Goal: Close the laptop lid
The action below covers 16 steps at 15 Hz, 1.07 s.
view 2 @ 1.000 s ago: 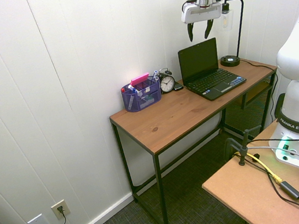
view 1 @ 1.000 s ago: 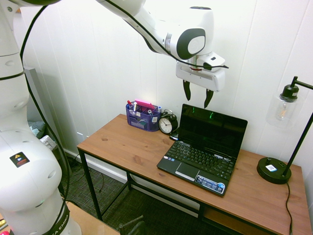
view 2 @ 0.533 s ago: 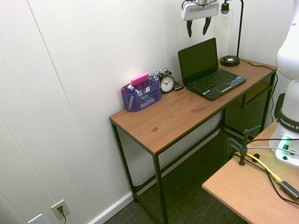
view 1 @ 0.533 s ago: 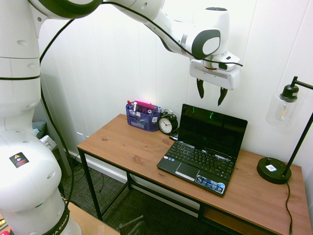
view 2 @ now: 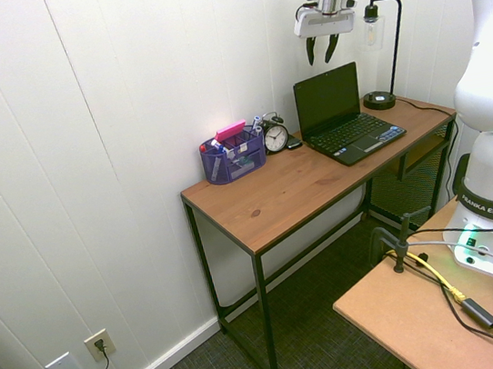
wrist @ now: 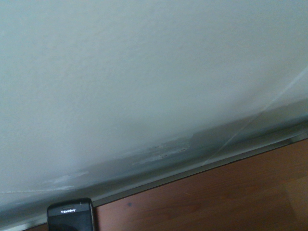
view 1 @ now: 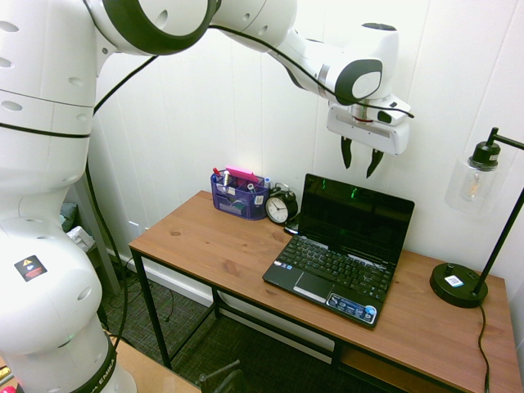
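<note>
The small black laptop (view 1: 336,266) stands open on the right half of the wooden desk (view 1: 221,246). Its lid (view 1: 356,217) is upright, with the dark screen facing the room, and it also shows in the second exterior view (view 2: 327,100). My gripper (view 1: 360,160) hangs in the air close to the white wall, a little above the lid's top edge and touching nothing. Its two dark fingers point down, a narrow gap apart, with nothing between them (view 2: 318,49). The wrist view shows only the wall, a strip of desk and a phone.
A blue pen organizer (view 1: 239,194) and a black alarm clock (view 1: 281,206) stand left of the laptop by the wall. A black desk lamp (view 1: 471,246) stands at the right end. A dark phone (wrist: 70,216) lies on the desk near the wall.
The gripper has moved along the wall to above the lid. Its fingers have come closer together.
</note>
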### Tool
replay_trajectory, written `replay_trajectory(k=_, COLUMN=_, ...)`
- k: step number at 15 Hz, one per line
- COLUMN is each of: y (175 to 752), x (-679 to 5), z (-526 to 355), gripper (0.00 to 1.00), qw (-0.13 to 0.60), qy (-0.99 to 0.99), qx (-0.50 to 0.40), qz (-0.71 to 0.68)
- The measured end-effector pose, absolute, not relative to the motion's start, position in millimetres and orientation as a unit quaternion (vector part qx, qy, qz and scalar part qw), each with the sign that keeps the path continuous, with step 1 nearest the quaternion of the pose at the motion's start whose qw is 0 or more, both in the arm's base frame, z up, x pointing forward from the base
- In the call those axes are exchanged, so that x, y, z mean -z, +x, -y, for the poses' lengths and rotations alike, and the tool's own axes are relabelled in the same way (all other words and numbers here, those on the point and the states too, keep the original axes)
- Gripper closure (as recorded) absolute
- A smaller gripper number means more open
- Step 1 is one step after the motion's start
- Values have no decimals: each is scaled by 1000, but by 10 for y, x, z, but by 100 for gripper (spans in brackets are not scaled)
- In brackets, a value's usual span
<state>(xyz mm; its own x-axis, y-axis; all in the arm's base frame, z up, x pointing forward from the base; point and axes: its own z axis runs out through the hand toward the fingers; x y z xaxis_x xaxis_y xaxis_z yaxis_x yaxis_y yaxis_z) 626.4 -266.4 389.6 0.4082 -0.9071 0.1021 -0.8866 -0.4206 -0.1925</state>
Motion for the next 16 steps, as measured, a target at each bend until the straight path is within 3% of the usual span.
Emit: replay_trajectory(k=16, y=6277, x=-3320, z=2684, gripper=100, qw=69, qy=-840, qx=54, qz=-536)
